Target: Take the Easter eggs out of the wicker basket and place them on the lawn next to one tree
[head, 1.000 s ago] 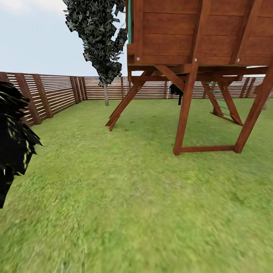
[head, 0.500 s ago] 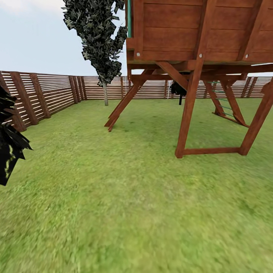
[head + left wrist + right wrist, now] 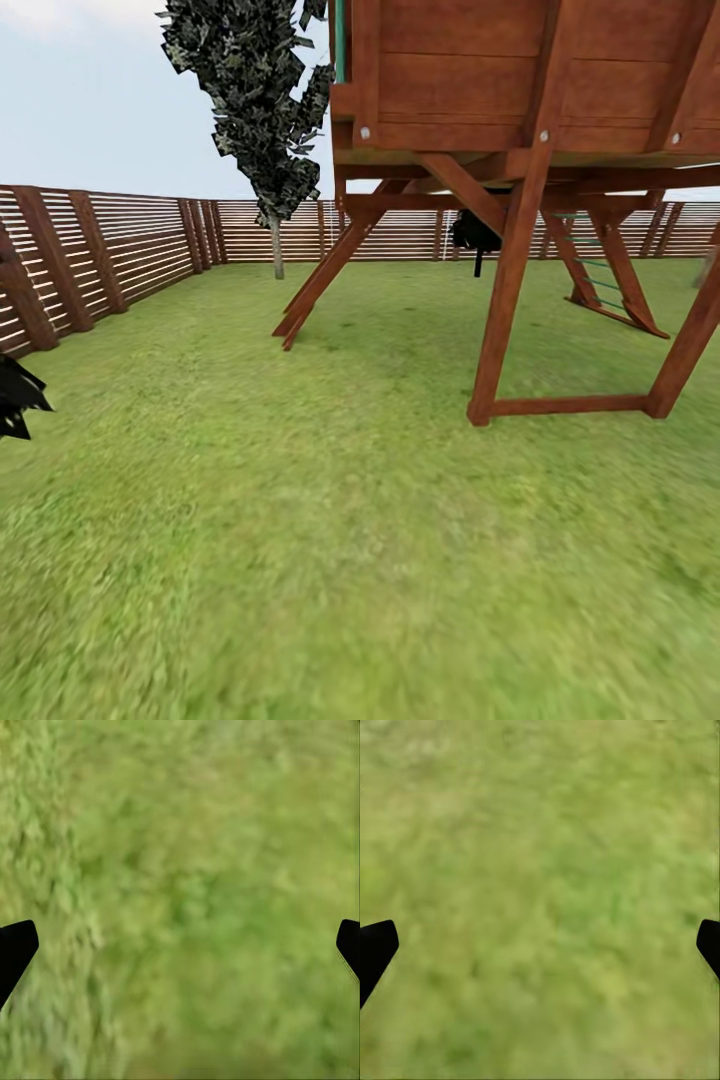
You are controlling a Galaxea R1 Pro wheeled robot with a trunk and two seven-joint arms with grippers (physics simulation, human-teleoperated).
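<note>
Head view first: we're looking across the lawn [image 3: 300, 520] toward the wooden playset [image 3: 530, 110], whose near post and crossbar [image 3: 560, 405] stand on the grass ahead to our right. Compared with a second ago the whole picture has slid. The playset legs sit a touch further right and lower, and the dark spiky shrub [image 3: 18, 400] at the left edge has shrunk from a big mass to a small tip. That's the camera moving, not the garden: we read it as the base turning or rolling past the shrub.

Beyond, the slatted fence [image 3: 120, 240] runs round the back, with a narrow dark cypress [image 3: 255, 90] standing just in front of it. That is a tree that would do for the eggs.

On to the wrists. The left tool [image 3: 180, 945] has its two black fingertips [image 3: 15, 949] out at opposite edges of its picture, so it's spread wide with nothing between them but grass. The right tool [image 3: 540, 945] is the same story: fingertips [image 3: 375, 949] far apart, bare lawn in the gap, nothing held.

What does it mean for the task? Neither basket nor eggs have come into sight, and both tools are empty, so in our judgement no egg is being carried at this moment and we're in transit, searching. The likely need is to carry on turning until the basket appears, keeping clear of those playset legs.
</note>
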